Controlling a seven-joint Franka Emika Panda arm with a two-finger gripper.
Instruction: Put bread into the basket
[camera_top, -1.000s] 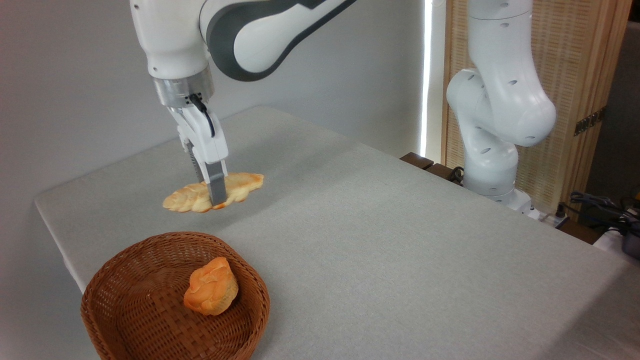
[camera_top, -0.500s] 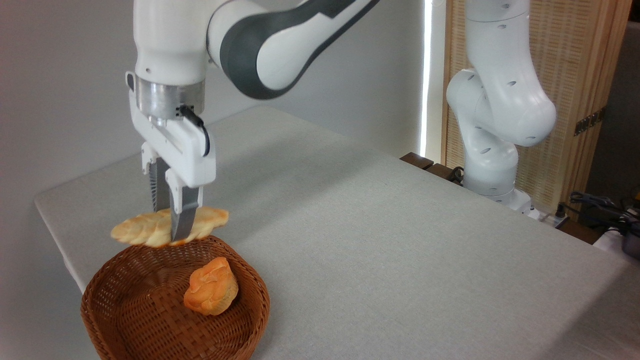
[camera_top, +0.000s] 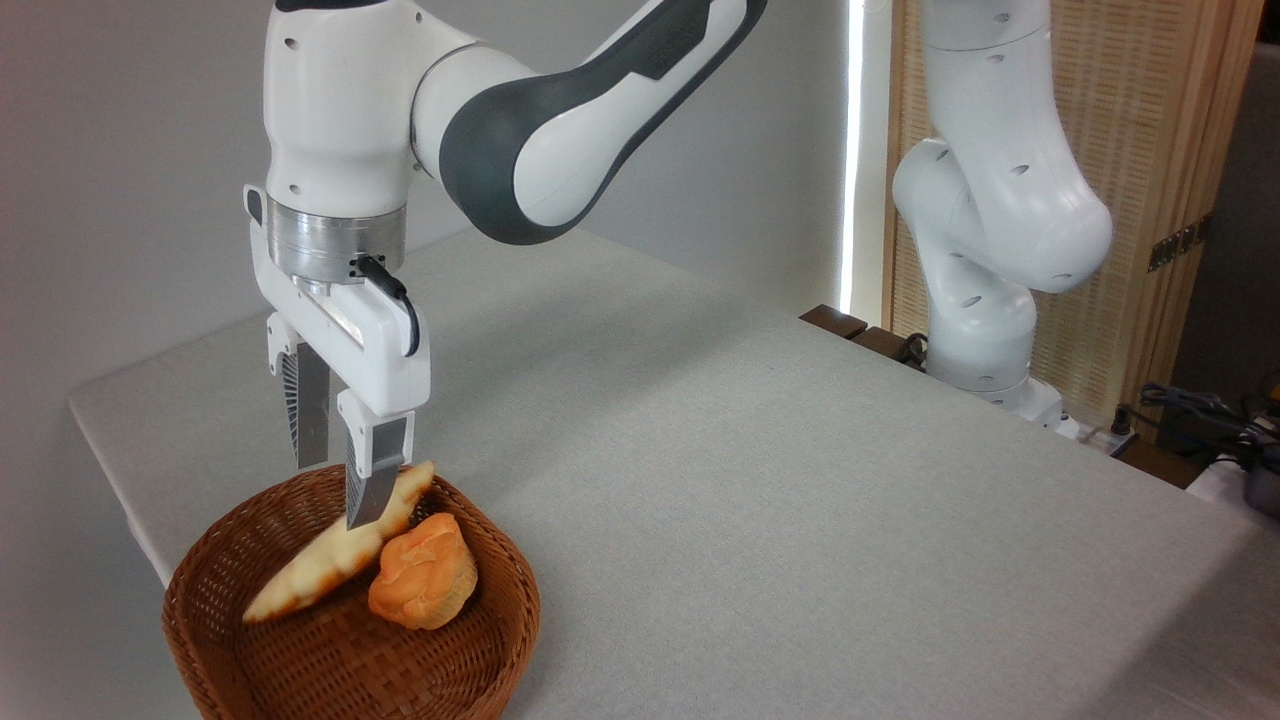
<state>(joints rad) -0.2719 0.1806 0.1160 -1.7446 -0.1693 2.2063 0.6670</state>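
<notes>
Braided loaf (camera_top: 335, 560) slanting down into wicker basket (camera_top: 500, 640) at the desk's (camera_top: 750, 480) near left corner, upper end against the rim beside an orange bun (camera_top: 422, 585), hand (camera_top: 335, 490) spread above, near finger maybe snagging and flipping it out.

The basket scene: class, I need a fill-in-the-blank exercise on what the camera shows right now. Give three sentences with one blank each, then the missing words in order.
1. The long pale bread lies tilted inside the ______, its upper end near the rim.
2. Beside the bread sits a small round orange ______.
3. The basket stands on a grey ______, under the gripper.

Missing words: basket; bun; table
</notes>
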